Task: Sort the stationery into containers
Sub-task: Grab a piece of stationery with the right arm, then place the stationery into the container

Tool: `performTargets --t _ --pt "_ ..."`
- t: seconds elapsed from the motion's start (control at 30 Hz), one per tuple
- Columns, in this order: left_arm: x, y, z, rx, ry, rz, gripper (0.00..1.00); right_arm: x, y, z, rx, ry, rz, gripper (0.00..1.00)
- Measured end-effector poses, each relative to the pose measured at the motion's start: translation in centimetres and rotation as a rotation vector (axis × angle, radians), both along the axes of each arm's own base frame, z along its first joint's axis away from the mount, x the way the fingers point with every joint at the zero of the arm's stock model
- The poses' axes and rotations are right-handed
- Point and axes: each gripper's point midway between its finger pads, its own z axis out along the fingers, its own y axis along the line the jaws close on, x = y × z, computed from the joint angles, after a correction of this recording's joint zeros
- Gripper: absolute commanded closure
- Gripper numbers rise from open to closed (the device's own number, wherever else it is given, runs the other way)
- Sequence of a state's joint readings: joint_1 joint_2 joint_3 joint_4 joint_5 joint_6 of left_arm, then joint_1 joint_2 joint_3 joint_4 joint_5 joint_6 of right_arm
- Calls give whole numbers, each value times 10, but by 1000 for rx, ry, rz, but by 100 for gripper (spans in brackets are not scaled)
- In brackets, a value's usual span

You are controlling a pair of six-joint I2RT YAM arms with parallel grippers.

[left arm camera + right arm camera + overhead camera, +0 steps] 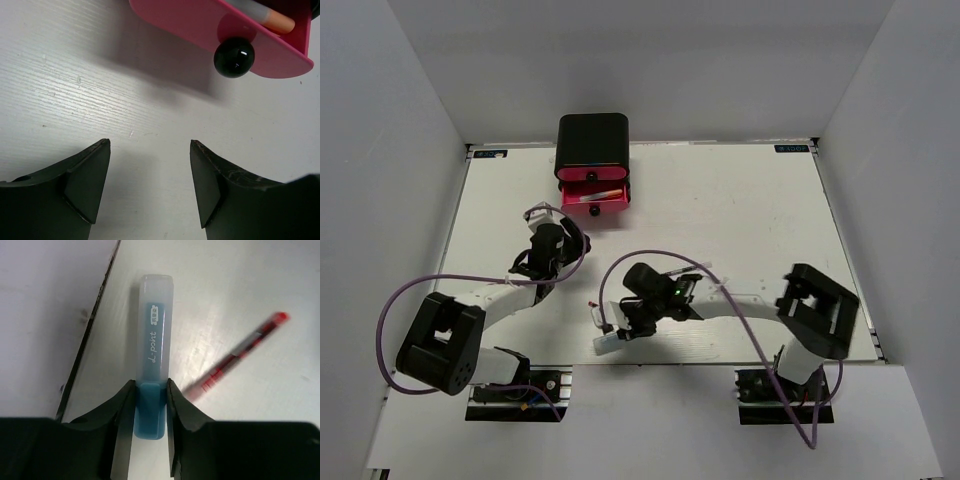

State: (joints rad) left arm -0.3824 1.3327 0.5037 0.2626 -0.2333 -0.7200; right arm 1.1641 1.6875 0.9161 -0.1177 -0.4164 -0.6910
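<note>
The black cabinet [592, 140] stands at the back with its lower pink-red drawer [615, 203] pulled out. An orange-tipped marker [604, 194] lies in an open drawer; it also shows in the left wrist view [272, 19] above the drawer front [190, 22] and its black knob [234, 56]. My left gripper [558, 226] [149, 160] is open and empty just in front of that drawer. My right gripper [617, 328] [150, 385] is shut on a light blue marker [155, 335] [607, 343] near the table's front edge. A thin red pen [235, 357] [594, 306] lies beside it.
The white table's front edge [87, 337] runs just left of the held marker. White walls enclose the table on three sides. Purple cables [650, 255] loop over the table by both arms.
</note>
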Motion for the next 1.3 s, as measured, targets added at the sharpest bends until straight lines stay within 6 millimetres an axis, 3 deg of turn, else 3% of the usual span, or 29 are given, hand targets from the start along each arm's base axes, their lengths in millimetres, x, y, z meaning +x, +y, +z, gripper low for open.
performTargets --t 0.13,0.27,0.33,0.47,0.53,0.6,0.73,0.83,0.93,1.3 --pt "-2 1 -1 1 1 4 25 13 -10 51 105 -62 -37 100" --pt "-1 1 0 -2 -8 6 25 51 -18 101 227 -198 -127 100" --pt "-1 2 0 -2 -10 7 25 79 -25 104 233 -264 -184 100" --pt "1 1 3 -6 -23 10 25 140 -44 79 131 -314 -305 100" --pt "1 1 3 -6 -24 10 25 172 -43 75 103 -332 -349 100" --pt "1 1 4 -7 -26 10 25 202 -36 83 111 -361 -376 100" --pt "3 1 5 -10 -32 10 25 251 -9 120 189 -443 -393 100" --pt "4 0 5 -12 -37 10 25 269 8 144 242 -490 -381 100" --pt "5 0 5 -14 -39 11 25 278 18 154 266 -512 -363 100" --pt "10 -4 3 -17 -32 5 25 323 61 143 282 -563 -320 100"
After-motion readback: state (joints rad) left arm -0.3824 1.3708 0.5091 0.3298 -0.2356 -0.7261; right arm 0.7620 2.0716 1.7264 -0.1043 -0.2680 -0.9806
